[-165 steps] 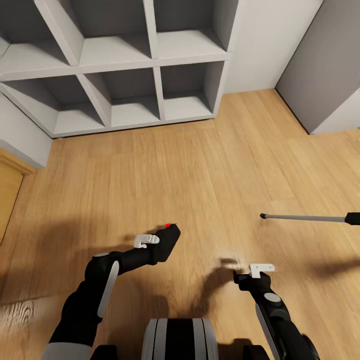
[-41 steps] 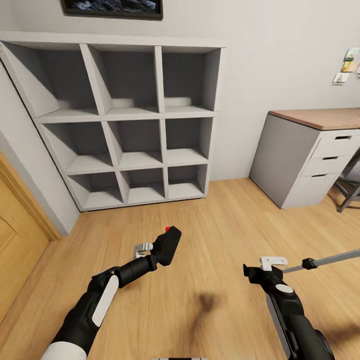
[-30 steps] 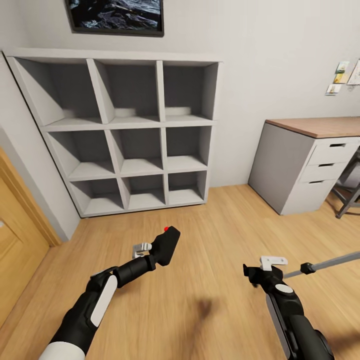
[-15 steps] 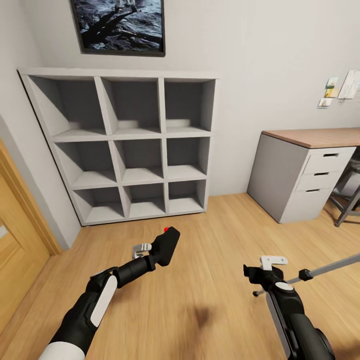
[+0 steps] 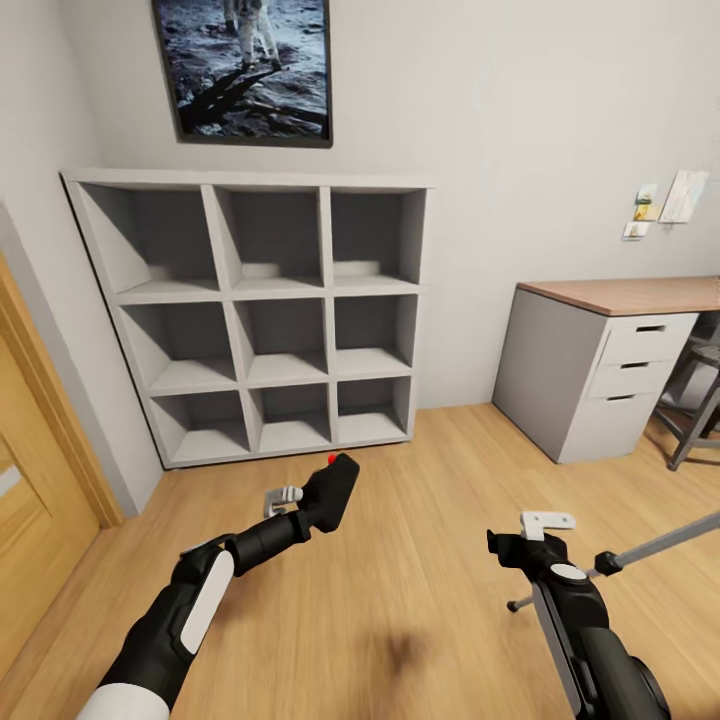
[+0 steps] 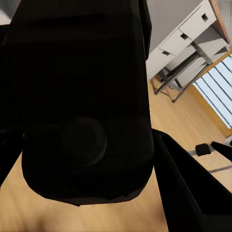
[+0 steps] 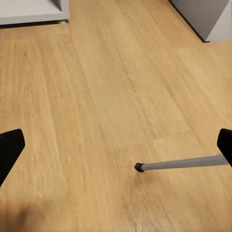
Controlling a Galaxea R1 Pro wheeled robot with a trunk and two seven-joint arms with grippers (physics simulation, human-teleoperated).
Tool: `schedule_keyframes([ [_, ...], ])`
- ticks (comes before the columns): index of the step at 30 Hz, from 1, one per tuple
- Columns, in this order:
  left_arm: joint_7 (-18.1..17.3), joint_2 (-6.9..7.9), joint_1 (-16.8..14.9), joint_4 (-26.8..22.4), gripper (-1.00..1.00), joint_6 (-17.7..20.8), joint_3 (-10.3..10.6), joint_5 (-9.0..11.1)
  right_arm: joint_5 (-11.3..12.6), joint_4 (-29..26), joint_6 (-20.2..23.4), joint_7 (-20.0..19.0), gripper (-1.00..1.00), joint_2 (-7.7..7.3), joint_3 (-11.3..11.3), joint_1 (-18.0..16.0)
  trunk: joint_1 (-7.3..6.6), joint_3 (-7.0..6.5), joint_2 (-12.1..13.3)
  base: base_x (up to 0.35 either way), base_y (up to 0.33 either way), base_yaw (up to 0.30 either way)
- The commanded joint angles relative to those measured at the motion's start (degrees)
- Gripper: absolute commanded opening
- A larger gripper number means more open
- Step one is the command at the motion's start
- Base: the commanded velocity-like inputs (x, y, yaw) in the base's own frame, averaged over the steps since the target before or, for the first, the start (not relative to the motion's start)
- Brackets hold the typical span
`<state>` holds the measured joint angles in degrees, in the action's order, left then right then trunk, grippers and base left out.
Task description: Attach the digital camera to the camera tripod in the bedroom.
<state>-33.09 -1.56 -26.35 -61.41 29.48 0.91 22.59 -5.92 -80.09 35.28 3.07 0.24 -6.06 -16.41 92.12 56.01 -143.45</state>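
Observation:
My left gripper (image 5: 312,508) is shut on the digital camera (image 5: 332,492), a small black body with a red button on top, held above the bedroom's wood floor (image 5: 400,560). Up close in the left wrist view, the digital camera (image 6: 82,96) blocks most of the sight. A silver leg of the camera tripod (image 5: 660,545) with a black joint reaches in from the right, just beside my right gripper (image 5: 498,546). In the right wrist view the camera tripod leg (image 7: 183,164) lies between the wide-apart fingers (image 7: 9,150); my right gripper (image 7: 116,147) is open and holds nothing. The tripod's head is out of view.
A grey cube shelf (image 5: 270,310) stands against the far wall under an astronaut picture (image 5: 250,65). At the right is a desk with drawers (image 5: 600,370) and a chair's legs (image 5: 695,410). A wooden door (image 5: 30,470) is at the left.
The head camera has tilted upward, so the shelf, picture and desk sit lower in the picture. Both arms keep their pose; the left still holds the camera.

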Motion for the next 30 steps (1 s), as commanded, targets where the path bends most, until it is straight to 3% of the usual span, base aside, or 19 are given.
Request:
schedule_keyframes([
  [1,-0.1,0.01,0.0,0.0,-1.00,0.4,0.0,0.4,-0.6,-0.1,0.3,-0.2,1.00,0.03,0.0,0.0,-0.04,-0.17,0.0,0.000,0.000,0.000],
  [12,0.0,0.11,0.0,0.0,-1.00,0.4,-0.1,1.3,-0.6,0.0,0.2,0.0,1.00,0.03,0.0,0.0,-0.32,-2.61,0.1,0.000,0.000,0.000],
  [17,-0.1,2.42,0.0,0.0,-1.00,0.4,0.0,5.4,-0.6,0.0,0.2,0.0,1.00,0.09,0.0,0.0,-0.45,-3.72,0.2,0.000,0.000,0.000],
  [23,0.0,2.99,0.0,0.1,-1.00,0.4,0.1,7.0,-0.5,0.0,0.2,0.0,1.00,0.06,0.0,0.0,-1.77,-4.79,2.6,0.000,0.000,0.000],
  [30,-0.1,3.36,0.0,0.1,-1.00,0.3,0.1,7.2,-0.5,0.0,0.3,0.0,1.00,0.10,0.0,0.0,-3.30,-6.05,5.4,0.000,0.000,0.000],
])
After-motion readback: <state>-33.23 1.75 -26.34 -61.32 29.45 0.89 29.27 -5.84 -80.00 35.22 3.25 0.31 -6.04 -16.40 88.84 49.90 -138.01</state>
